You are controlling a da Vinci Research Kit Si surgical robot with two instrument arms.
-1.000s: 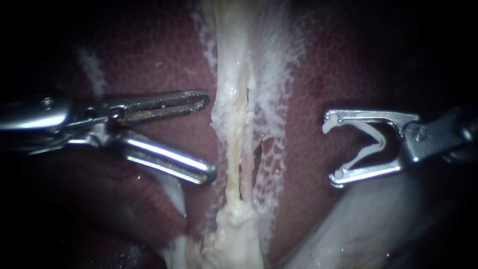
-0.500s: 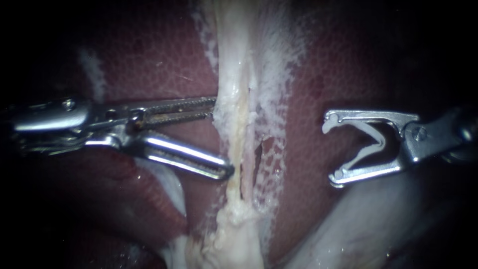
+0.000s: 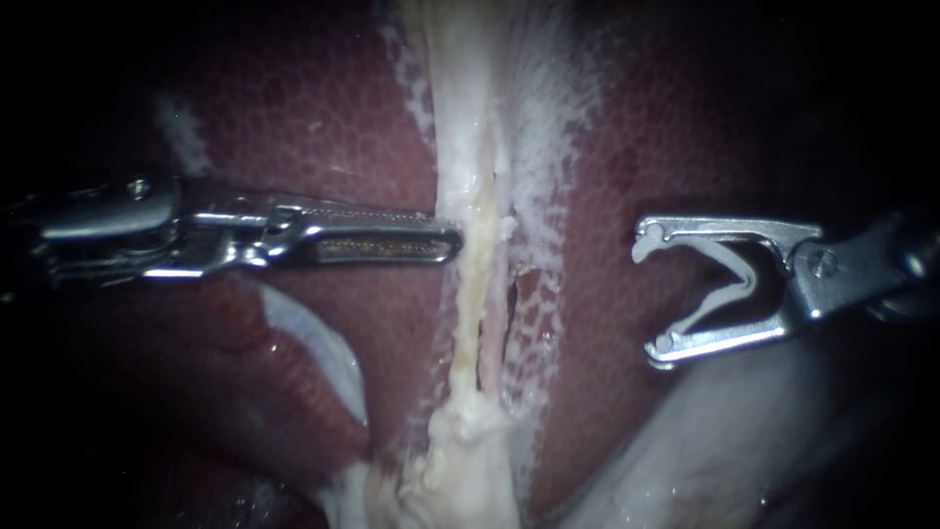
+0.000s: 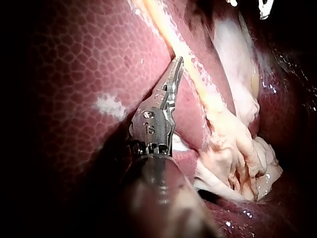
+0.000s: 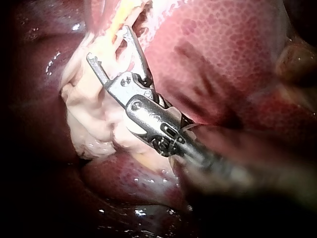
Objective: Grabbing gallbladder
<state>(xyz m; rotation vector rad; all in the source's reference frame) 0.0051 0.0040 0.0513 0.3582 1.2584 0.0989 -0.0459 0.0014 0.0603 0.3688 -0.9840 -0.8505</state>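
The left instrument (image 3: 448, 243) has its jaws pressed together, and their tips appear to pinch the near edge of the pale strand (image 3: 472, 294) that crosses ahead of them over the liver (image 3: 323, 127). The bite looks thin, at the very tips. A pull from here could slip off the filmy edge, tear it, or strip the strand from the liver beneath the jaws.

The smooth pale swelling beneath the right instrument's jaws looks to be the gallbladder (image 3: 705, 441). It lies well apart from the left jaws, on the far side of the strand. By that reading the hold is on the strand and not on the gallbladder's body, so traction may carry over poorly.

The right instrument (image 3: 654, 297) stands clear of the strand, its jaws spread wide around a white clip (image 3: 752, 282) seated against both of them. Its bare tips could snag the liver if it drifts in. A lumpy pale mass (image 3: 460, 470) sits where the strand ends, well below the left jaws, crowding any lower regrip.
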